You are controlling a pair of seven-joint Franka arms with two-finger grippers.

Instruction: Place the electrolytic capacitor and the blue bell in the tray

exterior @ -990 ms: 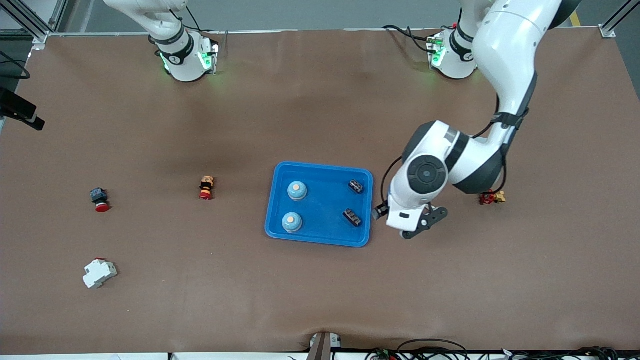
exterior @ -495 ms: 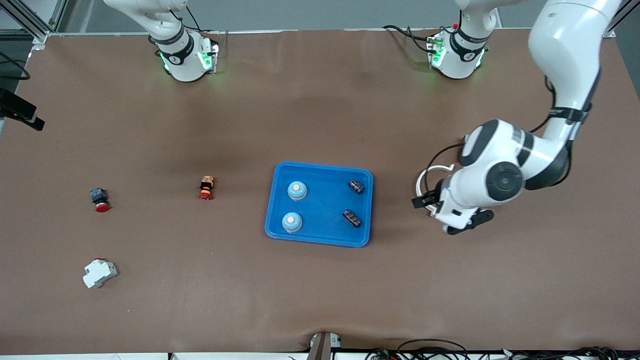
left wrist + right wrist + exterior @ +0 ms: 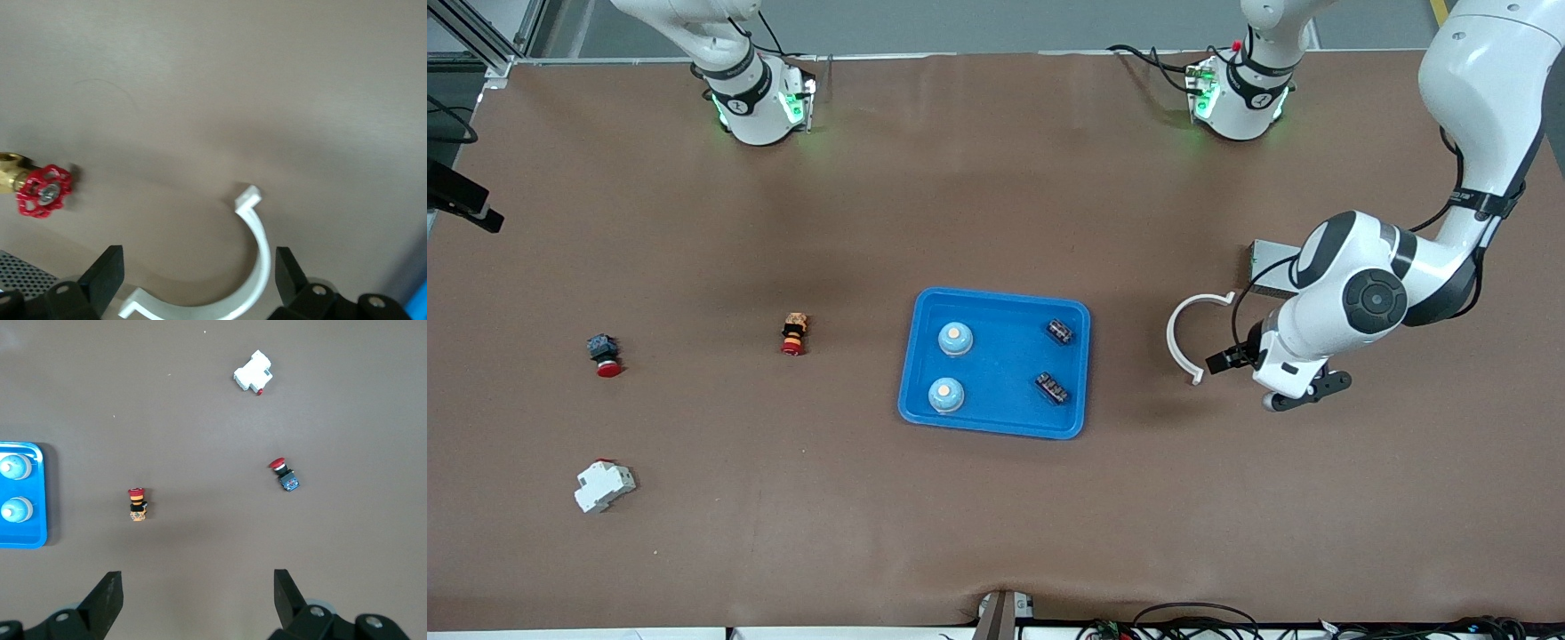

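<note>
The blue tray (image 3: 1003, 366) lies mid-table. In it stand two blue bells (image 3: 955, 338) (image 3: 945, 395) at the end toward the right arm, and two dark electrolytic capacitors (image 3: 1059, 332) (image 3: 1053, 388) lie at the end toward the left arm. My left gripper (image 3: 1296, 394) (image 3: 197, 275) hangs open and holds nothing, over a white C-shaped clip (image 3: 259, 263) off the tray. My right gripper (image 3: 197, 593) is open and holds nothing, high over bare table. Its view catches the tray's end (image 3: 30, 540) with both bells (image 3: 12, 467) (image 3: 13, 511).
The white clip (image 3: 1181, 338) lies between the tray and the left arm. A red-handled brass valve (image 3: 43, 192) and a grey metal box (image 3: 1267, 265) sit near it. Toward the right arm's end lie an orange-red push button (image 3: 793, 333), a red mushroom button (image 3: 603, 354) and a white breaker (image 3: 603, 485).
The left arm has swung away from the tray toward its own end of the table, uncovering the white clip and covering the red valve. The right arm has not moved.
</note>
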